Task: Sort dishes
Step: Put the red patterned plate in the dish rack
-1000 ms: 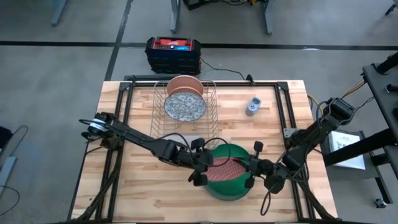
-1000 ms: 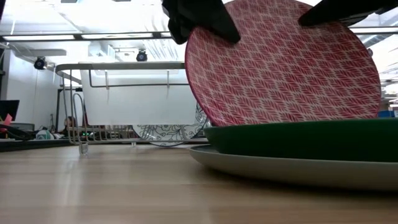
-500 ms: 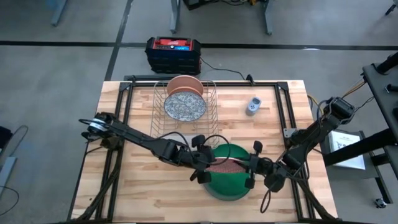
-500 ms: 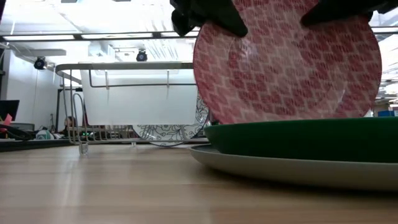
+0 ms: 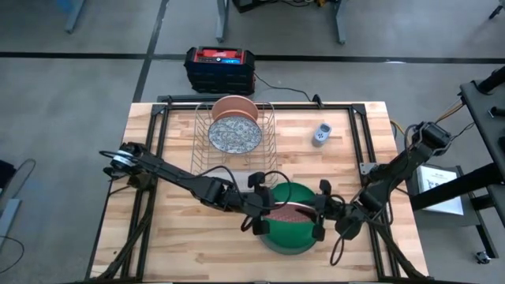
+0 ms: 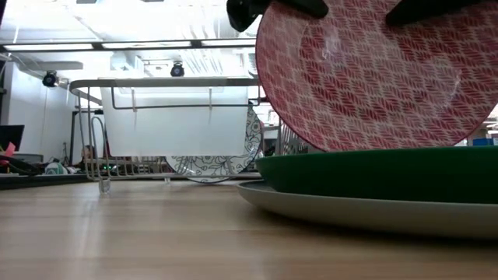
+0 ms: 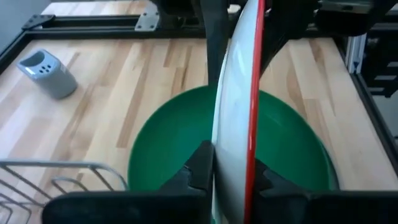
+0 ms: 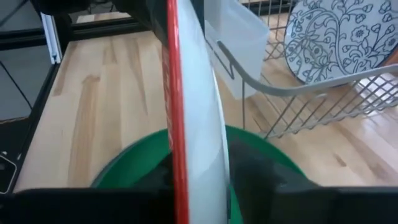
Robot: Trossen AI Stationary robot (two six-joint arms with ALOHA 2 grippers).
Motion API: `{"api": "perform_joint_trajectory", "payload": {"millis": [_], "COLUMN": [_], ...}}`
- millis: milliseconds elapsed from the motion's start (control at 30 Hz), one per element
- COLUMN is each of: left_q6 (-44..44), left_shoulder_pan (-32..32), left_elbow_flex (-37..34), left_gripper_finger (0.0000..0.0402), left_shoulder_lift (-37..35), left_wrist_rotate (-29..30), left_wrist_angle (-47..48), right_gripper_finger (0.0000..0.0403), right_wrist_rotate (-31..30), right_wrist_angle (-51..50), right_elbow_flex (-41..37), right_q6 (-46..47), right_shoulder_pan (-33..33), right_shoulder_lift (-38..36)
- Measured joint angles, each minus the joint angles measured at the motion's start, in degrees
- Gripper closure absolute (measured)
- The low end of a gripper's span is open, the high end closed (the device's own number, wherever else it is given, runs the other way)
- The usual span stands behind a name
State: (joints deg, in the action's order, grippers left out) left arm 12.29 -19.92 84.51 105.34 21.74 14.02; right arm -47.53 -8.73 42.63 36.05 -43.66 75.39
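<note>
Now your left gripper (image 5: 262,213), clamped on the red plate (image 5: 289,213) as your right gripper closes on it, holds it on edge at lower centre, above the green plate (image 5: 292,237), grey plate (image 6: 350,211) beneath, speckled plate (image 5: 235,134) and salmon-pink plate (image 5: 233,106) racked at upper centre.

Rack (image 5: 235,136): stood at the worktop's (image 5: 158,244) back, holding two plates on edge.
Gadget (image 5: 321,135): lay right of the rack.
Bowl (image 5: 288,233): sat at front, before the rack.
Plate (image 5: 289,212): stood upright over the bowl.
</note>
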Motion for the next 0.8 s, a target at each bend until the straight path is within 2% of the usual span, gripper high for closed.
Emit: {"api": "perform_joint_trajectory", "payload": {"millis": [133,267,367,467,600,700,800], "left_q6": [-1.2,-3.7,-5.8,-5.6,-4.9,-5.0,-6.8], "left_shoulder_pan": [0.0,-0.1,-0.6,-1.8,-4.5,-6.2,-6.4], "left_elbow_flex": [0.1,0.3,2.2,5.1,5.3,4.6,3.1], "left_gripper_finger": [0.0339,0.0285,0.0242,0.0206,0.0182,0.0179,0.0180], "left_shoulder_lift": [-0.5,-1.5,-3.7,-7.9,-14.5,-20.5,-25.4], "left_wrist_rotate": [0.1,-2.4,-2.0,1.4,10.5,18.8,21.2], "left_wrist_angle": [-0.5,0.3,6.5,17.3,24.5,26.6,26.5], "right_gripper_finger": [0.0378,0.0381,0.0383,0.0383,0.0383,0.0383,0.0383], "right_wrist_rotate": [0.0,0.0,-1.6,-4.6,-7.2,-4.9,0.4], "right_wrist_angle": [-0.3,-0.3,-0.8,-2.9,-2.9,-2.8,-1.7], "right_elbow_flex": [0.0,0.0,0.0,0.0,0.0,0.0,0.1], "right_q6": [-3.0,-3.3,-3.6,-4.9,-10.1,-13.8,-17.2], "right_shoulder_pan": [0.0,0.0,0.0,0.1,2.1,5.6,11.5], "right_shoulder_lift": [-1.0,-2.1,-2.6,-5.4,-12.1,-19.1,-26.1]}}
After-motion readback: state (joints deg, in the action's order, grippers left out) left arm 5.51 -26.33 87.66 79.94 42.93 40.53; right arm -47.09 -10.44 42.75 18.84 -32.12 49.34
